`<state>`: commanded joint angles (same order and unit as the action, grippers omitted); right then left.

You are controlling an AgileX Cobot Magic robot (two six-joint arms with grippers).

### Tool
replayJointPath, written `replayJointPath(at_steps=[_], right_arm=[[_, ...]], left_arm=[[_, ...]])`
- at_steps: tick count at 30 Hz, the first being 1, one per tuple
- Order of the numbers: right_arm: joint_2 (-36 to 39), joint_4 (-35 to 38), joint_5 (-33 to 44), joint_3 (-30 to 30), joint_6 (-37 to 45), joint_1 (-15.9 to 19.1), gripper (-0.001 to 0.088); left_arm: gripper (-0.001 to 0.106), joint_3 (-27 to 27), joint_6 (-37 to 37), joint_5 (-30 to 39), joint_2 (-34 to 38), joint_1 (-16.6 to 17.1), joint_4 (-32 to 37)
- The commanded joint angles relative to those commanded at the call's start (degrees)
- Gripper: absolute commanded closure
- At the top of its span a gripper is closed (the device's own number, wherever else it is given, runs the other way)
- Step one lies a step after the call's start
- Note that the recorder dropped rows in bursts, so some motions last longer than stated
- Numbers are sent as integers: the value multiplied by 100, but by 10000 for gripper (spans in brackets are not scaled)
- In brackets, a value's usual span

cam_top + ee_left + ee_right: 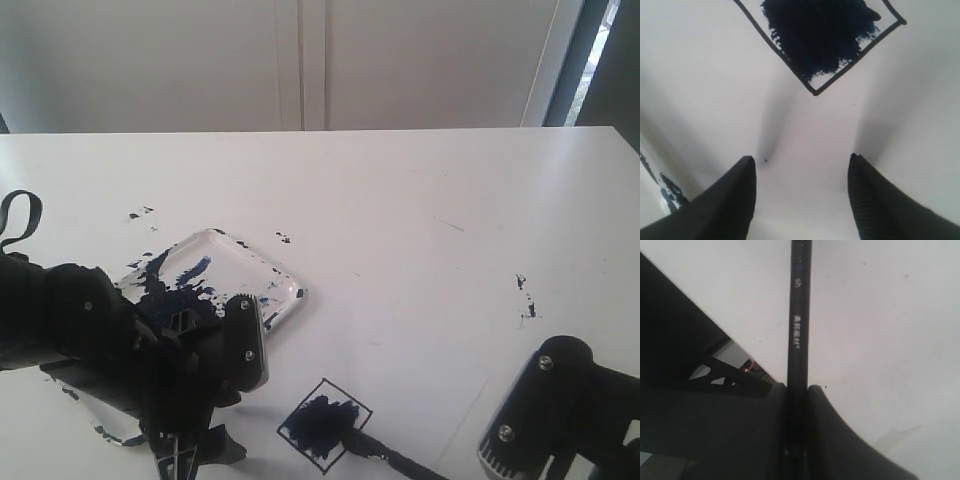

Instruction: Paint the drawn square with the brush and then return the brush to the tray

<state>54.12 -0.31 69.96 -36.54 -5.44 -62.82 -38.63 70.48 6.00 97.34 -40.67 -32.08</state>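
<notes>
The drawn square (324, 423) sits near the table's front edge, its inside mostly dark blue; the left wrist view shows the square (820, 40) just beyond the fingertips. The brush (385, 455) lies with its bristles on the square's right corner, its black handle (799, 330) running out from between the right fingers. My right gripper (797, 390) is shut on the handle; its body (560, 420) shows at the lower right. My left gripper (801, 162) hangs open over bare table with nothing between its fingers. The clear tray (285, 285), smeared with blue paint, lies left of centre, partly hidden by the left arm.
The left arm's black body (130, 350) covers the tray's near part. Small paint specks (140, 214) mark the table behind the tray, and more specks (525, 297) lie on the right. The table's edge (715, 325) shows in the right wrist view.
</notes>
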Motion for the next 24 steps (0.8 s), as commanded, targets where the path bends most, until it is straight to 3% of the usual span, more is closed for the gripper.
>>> replayJointPath(at_steps=[8, 14, 19, 24], right_arm=[[0, 438, 0, 0, 335, 0, 868], [0, 206, 0, 0, 236, 0, 868], [0, 180, 0, 0, 174, 0, 868], [0, 180, 0, 0, 152, 0, 868]], left_arm=[[466, 0, 0, 0, 0, 0, 0], [466, 0, 0, -26, -32, 0, 0], [466, -11, -19, -58, -515, 0, 0], [466, -11, -533, -169, -872, 0, 0]])
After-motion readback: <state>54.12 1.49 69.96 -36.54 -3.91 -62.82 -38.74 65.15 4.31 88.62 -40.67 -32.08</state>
